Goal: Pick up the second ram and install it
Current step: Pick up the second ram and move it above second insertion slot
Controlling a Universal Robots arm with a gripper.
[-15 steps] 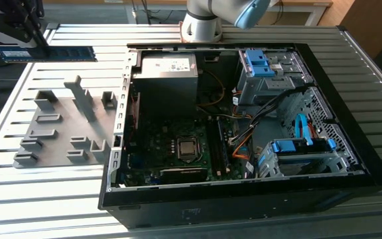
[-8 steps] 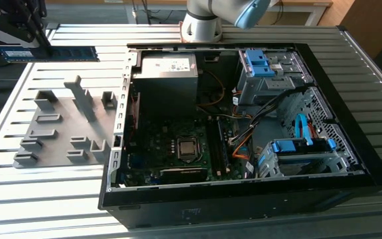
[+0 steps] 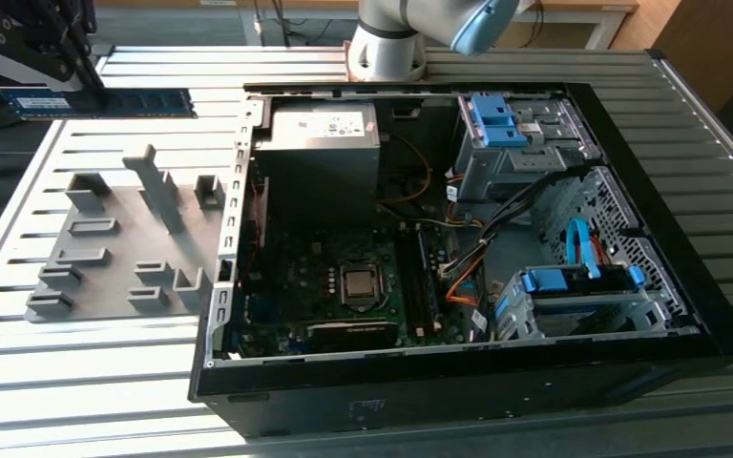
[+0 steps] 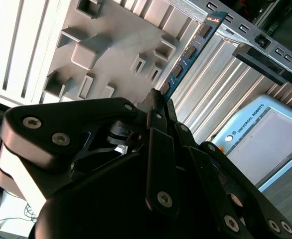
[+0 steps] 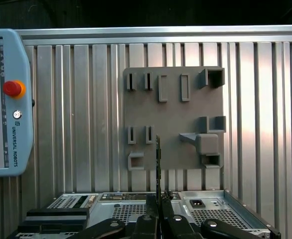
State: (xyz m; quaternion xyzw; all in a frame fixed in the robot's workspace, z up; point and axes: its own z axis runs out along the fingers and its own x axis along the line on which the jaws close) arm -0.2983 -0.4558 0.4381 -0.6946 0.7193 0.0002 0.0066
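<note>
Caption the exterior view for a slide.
Pincer holds the second ram in the air, outside the open computer case.

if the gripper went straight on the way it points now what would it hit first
Probably the gray holder: the gripper, shut on the ram, points down at the table, and its line falls on the holder's side nearest the case. Depth is unclear, so it might be bare table beside it.

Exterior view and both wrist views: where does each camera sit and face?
Exterior view: off the arm, looking down into the open computer case; arm base shows.
Second wrist view: behind the gripper, looking along the second ram it grips.
First wrist view: behind the gripper, facing the gray holder plate.
Both wrist views share ram and plate.
</note>
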